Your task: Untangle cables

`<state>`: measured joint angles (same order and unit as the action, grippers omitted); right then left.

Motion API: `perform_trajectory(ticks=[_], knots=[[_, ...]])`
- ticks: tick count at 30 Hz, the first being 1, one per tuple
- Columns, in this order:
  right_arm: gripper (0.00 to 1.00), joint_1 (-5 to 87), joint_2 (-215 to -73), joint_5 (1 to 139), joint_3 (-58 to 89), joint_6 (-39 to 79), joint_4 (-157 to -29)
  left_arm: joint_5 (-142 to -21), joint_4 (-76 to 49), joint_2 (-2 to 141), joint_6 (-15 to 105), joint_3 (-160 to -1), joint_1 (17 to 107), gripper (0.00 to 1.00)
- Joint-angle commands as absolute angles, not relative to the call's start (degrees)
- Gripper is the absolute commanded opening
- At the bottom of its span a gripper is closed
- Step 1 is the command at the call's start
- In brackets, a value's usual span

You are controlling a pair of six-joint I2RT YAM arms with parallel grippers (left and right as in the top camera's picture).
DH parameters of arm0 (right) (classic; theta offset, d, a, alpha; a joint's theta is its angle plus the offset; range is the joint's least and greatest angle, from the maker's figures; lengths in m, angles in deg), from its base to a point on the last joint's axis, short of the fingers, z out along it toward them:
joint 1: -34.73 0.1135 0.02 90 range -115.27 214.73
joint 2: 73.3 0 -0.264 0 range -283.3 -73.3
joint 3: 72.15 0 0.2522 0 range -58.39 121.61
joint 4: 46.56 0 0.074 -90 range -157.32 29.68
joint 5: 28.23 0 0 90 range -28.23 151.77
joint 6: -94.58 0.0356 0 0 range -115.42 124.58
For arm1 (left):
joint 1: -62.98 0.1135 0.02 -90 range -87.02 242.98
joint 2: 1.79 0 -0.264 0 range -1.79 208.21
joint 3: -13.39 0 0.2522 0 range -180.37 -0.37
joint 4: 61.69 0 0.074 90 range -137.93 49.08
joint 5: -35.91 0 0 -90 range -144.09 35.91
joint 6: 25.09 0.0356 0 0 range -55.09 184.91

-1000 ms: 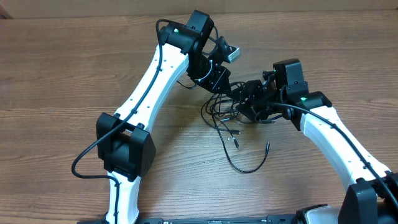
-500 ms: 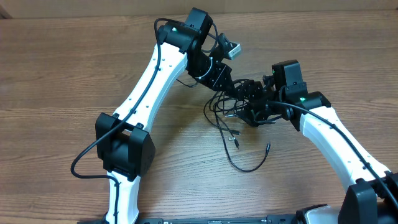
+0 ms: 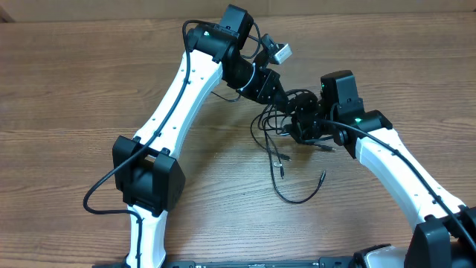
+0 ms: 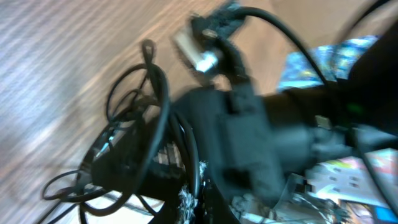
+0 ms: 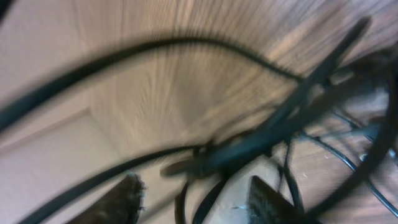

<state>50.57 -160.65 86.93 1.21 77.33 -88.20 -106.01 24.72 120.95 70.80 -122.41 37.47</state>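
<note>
The untangling looks barely begun. The cables (image 3: 275, 134) are knotted in a clump of overlapping loops above the counter (image 3: 89, 89), directly between the two grippers. Only one loose strand (image 3: 294, 201) has run free of the clump, curving away below the right gripper (image 3: 299, 128) and ending in a small plug (image 3: 322, 177). Two more plug ends (image 3: 281, 165) dangle just beneath the knot. Judging by that, nearly all the separating is left to do. Both arms reach in from opposite sides to the far middle of the counter. The left arm stretches long with its wrist bent down, so the left gripper (image 3: 284, 104) noses into the upper edge of the clump, almost touching the right one. The right arm is folded more tightly, and its gripper presses in from the other side. In the right wrist view its fingers (image 5: 129, 198) stand apart, with blurred strands crossing just beyond the tips and nothing visibly pinched, so it reads as parted. The left wrist view is too smeared to show its fingers, so I cannot tell whether the left gripper holds anything.
</note>
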Motion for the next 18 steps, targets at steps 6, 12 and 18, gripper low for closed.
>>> perform_trajectory(ticks=[6,12,18], knots=[[0.41,50.4,-159.9,73.8,2.7,78.6,-87.4,-112.6,26.6,116.7,70.0,-125.1,36.3,0.04],[0.04,50.4,-160.2,77.1,2.7,74.3,-87.2,-105.1,27.4,116.7,70.1,-125.1,36.4,0.04],[0.04,50.4,-160.2,95.0,2.7,53.9,-86.1,-79.0,29.2,116.7,69.6,-125.0,36.4,0.04]])
